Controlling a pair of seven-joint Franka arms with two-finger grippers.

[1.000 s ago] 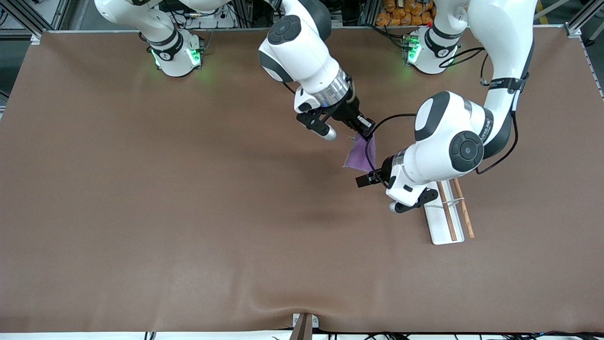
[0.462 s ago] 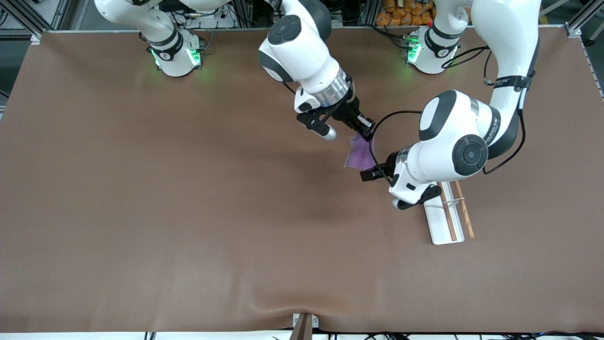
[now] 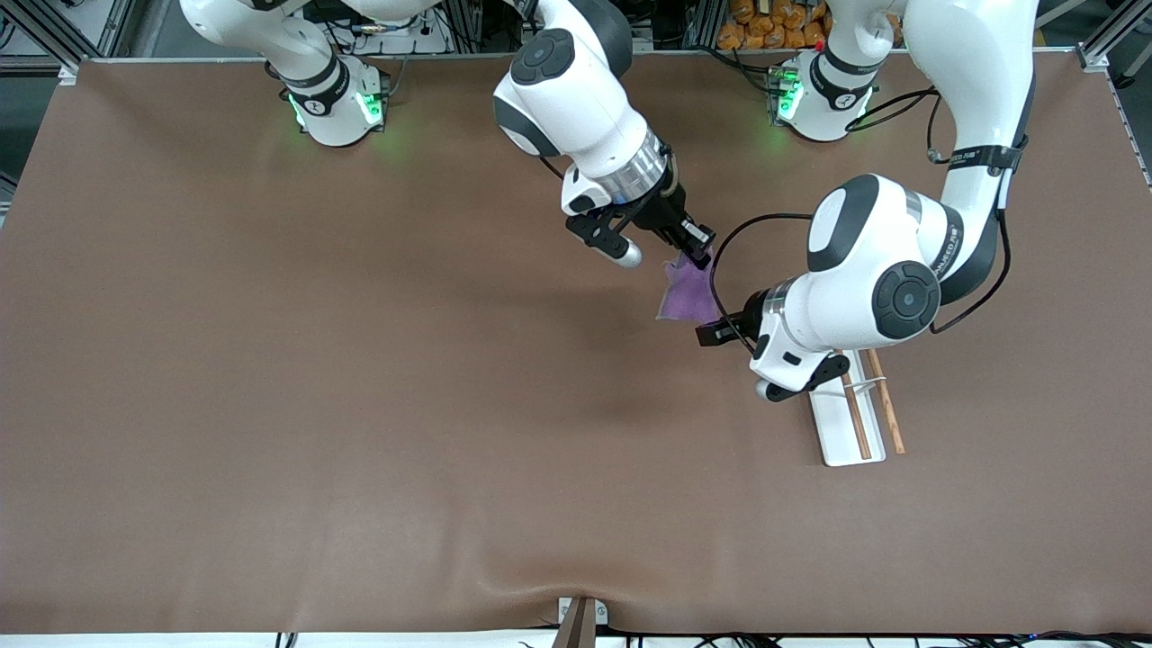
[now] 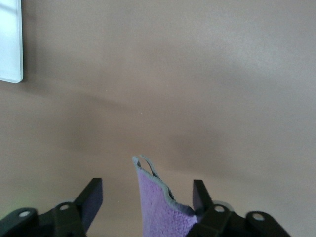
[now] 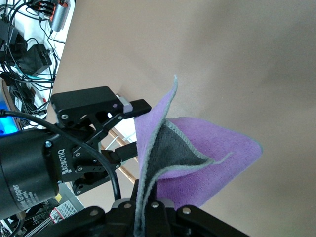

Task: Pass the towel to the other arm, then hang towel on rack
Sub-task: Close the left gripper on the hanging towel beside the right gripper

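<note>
I have the right gripper point(image 3: 695, 243) clamped on the top corner of the towel point(image 3: 688, 290), which hangs off the table from that pinch with its long axis running down toward the left gripper point(image 3: 711, 330). From my left wrist view, the towel's free edge point(image 4: 158, 202) stands between the left fingers point(image 4: 91, 197), close against one finger and apart from the other; they are spread and have nothing pinched yet. So the cloth lies right in the mouth of the left gripper, and the handover, as I judge it, turns on closing there before the right lets go. The rack point(image 3: 850, 414) lies just beside the left gripper, under that arm's wrist, with nothing hung on it.
</note>
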